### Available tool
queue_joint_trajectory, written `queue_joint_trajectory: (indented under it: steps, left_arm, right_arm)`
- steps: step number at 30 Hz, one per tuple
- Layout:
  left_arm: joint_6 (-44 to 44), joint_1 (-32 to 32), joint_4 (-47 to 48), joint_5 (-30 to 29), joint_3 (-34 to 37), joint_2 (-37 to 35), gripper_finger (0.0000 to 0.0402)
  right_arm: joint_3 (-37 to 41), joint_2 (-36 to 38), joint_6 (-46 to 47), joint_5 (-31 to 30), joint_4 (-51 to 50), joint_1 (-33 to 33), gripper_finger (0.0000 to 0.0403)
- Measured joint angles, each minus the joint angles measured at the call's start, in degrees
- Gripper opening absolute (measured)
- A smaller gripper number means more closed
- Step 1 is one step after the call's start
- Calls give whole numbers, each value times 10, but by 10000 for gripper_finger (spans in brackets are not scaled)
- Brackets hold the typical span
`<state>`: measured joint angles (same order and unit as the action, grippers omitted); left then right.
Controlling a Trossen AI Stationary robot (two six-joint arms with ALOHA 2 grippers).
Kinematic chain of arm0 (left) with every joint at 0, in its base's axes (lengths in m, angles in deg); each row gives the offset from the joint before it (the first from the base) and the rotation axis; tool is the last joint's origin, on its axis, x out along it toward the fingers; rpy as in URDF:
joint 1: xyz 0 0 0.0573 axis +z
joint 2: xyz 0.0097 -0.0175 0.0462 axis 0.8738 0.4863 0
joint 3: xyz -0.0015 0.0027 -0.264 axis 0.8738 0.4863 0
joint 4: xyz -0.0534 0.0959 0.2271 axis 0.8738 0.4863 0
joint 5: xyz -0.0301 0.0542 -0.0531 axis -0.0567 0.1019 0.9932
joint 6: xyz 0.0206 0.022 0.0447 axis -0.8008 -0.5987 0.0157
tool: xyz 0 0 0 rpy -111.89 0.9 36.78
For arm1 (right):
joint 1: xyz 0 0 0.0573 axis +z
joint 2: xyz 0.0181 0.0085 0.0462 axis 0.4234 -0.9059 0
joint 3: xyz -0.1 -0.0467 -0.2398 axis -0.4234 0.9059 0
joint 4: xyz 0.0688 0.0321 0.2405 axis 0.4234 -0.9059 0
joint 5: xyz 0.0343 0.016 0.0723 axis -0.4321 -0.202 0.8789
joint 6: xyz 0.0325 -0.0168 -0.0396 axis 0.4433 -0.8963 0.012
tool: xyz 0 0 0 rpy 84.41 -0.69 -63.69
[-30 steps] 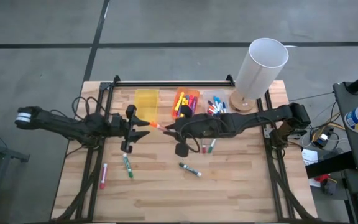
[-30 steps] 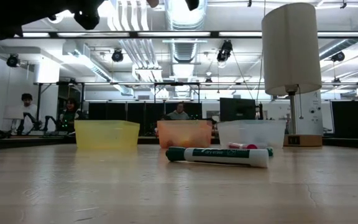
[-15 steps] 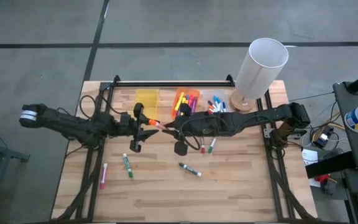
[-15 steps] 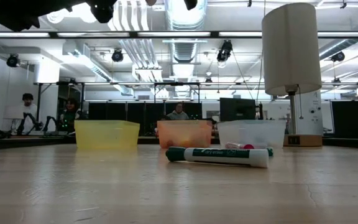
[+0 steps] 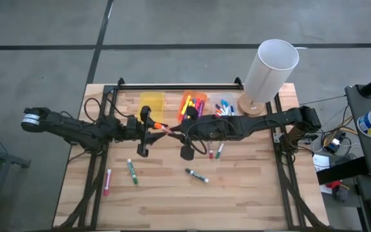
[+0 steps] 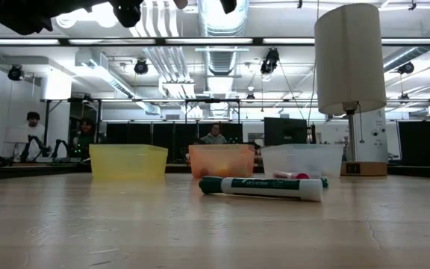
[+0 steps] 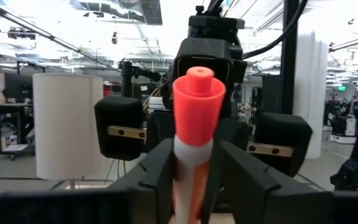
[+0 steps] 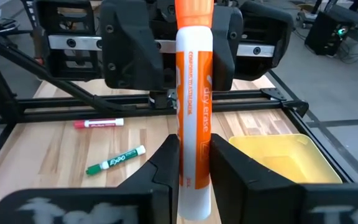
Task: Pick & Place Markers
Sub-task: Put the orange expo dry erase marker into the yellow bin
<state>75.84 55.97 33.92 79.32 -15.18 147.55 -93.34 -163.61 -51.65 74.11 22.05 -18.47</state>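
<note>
Green dry-erase marker [image 6: 263,187] lies nearest on the wooden table [image 5: 250,193], with other loose markers around it. Mid-table, both arms meet over an orange marker [image 8: 193,93]: right gripper [image 8: 193,163] clamped on one end, left gripper [image 7: 192,177] fingers hugging the other, looks like a handoff. Behind, the yellow bin [image 5: 151,101] looks empty; the orange bin [image 5: 201,98] and clear bin [image 5: 223,108] hold several. Maybe halfway, I'd guess.

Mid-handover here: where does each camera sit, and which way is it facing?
High: overhead, straight down on the table; both arms show.
Low: table height, level past the green marker into the room.
Left wrist: faces the right tool.
Right wrist: faces the left tool.
Both wrist views share the orange marker.
</note>
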Motion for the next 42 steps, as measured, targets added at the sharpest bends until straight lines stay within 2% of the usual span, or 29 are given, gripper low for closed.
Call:
queue_joint_trajectory:
  steps: [6, 13, 17, 21, 27, 29, 34, 38, 42]
  left_arm:
    - [0, 0, 2, -24, 0, 0, 52]
    - [0, -1, 27, -41, 0, -13, 53]
    - [-2, 0, 73, -95, 0, -38, 67]
    - [-16, -1, 143, -192, 0, -71, 67]
    - [-24, 6, 258, -441, 0, -104, 67]
    - [-25, 20, 285, -475, 0, -105, 67]
    - [47, 81, 359, -466, 0, -101, 68]
    - [126, 148, 420, -398, 0, -100, 68]
    - [180, 221, 450, -303, 0, -94, 68]
  right_arm:
    - [0, -1, 1, -4, 0, -5, 104]
    - [0, -1, 2, -10, -28, -5, 194]
    - [0, -1, -2, -27, -85, -6, 237]
    - [1, -1, 20, -39, -114, -7, 262]
    - [1, -1, 32, -37, -114, 0, 271]
    - [1, -1, 32, -37, -113, 0, 268]
    - [1, -1, 33, -37, -113, 0, 258]
    - [1, -1, 42, -37, -114, 3, 251]
    - [1, -1, 44, -36, -125, 7, 247]
